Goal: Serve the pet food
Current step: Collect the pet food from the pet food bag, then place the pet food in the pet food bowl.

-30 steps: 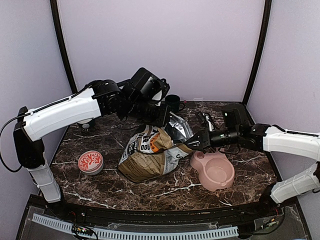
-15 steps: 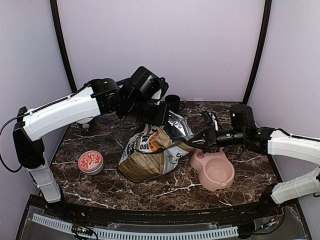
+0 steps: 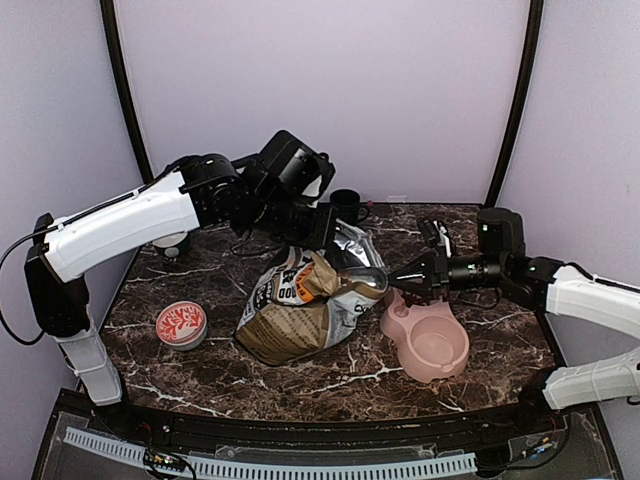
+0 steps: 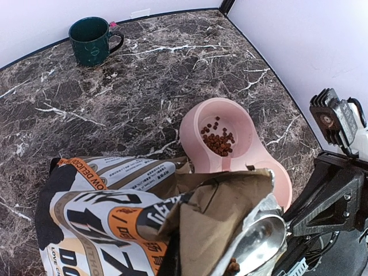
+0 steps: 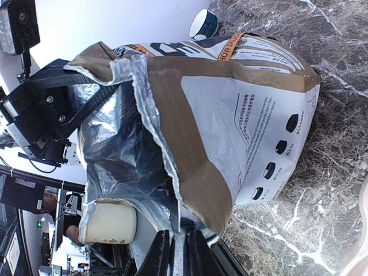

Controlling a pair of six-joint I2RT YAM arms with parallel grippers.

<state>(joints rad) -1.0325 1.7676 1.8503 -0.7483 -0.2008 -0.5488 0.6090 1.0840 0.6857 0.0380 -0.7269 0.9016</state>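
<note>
The tan-and-white pet food bag [image 3: 295,310] lies open, its mouth facing right. My left gripper [image 3: 318,228] is shut on the bag's upper rim and holds it up. My right gripper [image 3: 408,277] is shut on the handle of a metal spoon [image 3: 365,281], whose bowl is at the bag's mouth. In the left wrist view the spoon bowl [image 4: 261,241] looks shiny, with a few pellets [image 4: 233,265] at its edge. A small heap of pet food [image 4: 218,139] lies in the smaller compartment of the pink double bowl [image 4: 190,123]. In the right wrist view my fingers [image 5: 158,259] clamp the spoon handle [image 5: 179,250].
The pink bowl [image 3: 440,345] sits just right of the bag, under my right gripper. A dark green mug [image 3: 346,205] stands at the back, also in the left wrist view [image 4: 90,39]. A red-and-white round tin [image 3: 181,323] sits at the front left.
My right gripper has drawn back to the right, pulling the spoon out of the bag until its bowl shows at the mouth. The left arm has held still.
</note>
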